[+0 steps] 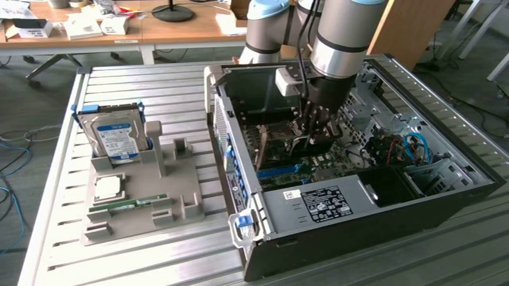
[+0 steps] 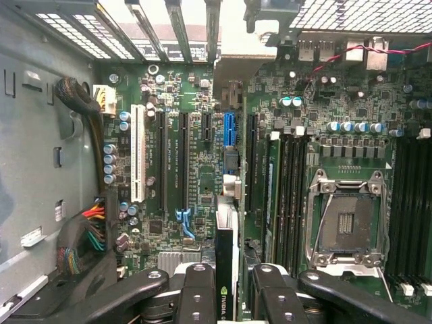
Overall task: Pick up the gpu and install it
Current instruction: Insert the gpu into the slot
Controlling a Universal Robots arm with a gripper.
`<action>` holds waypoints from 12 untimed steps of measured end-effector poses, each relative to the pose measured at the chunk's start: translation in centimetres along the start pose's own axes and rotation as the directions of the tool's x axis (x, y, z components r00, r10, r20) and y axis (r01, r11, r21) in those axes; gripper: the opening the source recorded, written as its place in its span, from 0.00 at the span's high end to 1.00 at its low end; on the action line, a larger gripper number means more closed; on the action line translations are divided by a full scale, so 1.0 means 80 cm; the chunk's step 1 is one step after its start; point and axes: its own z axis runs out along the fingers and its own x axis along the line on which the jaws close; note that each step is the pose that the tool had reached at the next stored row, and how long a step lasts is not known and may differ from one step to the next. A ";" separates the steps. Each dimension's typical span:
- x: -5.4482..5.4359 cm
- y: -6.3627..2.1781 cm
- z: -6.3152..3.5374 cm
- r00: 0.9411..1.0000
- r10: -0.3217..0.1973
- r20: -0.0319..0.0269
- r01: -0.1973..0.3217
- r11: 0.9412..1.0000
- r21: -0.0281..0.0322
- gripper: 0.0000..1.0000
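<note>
One task item, the gpu, is seen edge-on in the wrist view, pinched between the two dark fingers of the gripper, so the pincer is judged to be closed on the card across its flat faces. In the exterior view the gripper is lowered inside the open computer case, roughly at the picture's centre, with the arm rising toward twelve o'clock. The card is held upright over the motherboard, roughly in line with the short blue slot and between the long black slots and the empty processor socket; whether its lower edge has met a slot cannot be told. Toward nine o'clock from the case, a grey holder is set on the slatted table, and the hard drive and the memory stick are seen resting in it. The card is judged to be light and stiff but thin and fragile: it can be flexed or cracked by a sideways load, and its smooth faces may slide in a weak pinch. A hold across both faces near the upper edge, well clear of the contact edge and of raised components, is judged best, with any push kept in the plane of the card.
</note>
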 end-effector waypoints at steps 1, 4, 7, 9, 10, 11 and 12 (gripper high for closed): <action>0.000 0.000 0.000 1.000 0.000 0.000 0.000 1.000 0.000 0.74; 0.000 0.000 0.002 1.000 0.000 0.000 0.000 1.000 0.000 0.74; 0.000 0.000 0.004 1.000 0.000 0.000 0.000 1.000 0.000 0.74; 0.000 0.000 0.004 1.000 0.000 0.000 0.000 1.000 0.000 0.74; 0.000 0.000 0.004 1.000 0.000 0.000 0.000 1.000 0.000 0.74; 0.000 0.000 0.004 1.000 0.000 0.000 0.000 1.000 0.000 0.74; 0.000 0.000 0.004 1.000 0.000 0.000 0.000 1.000 0.000 0.74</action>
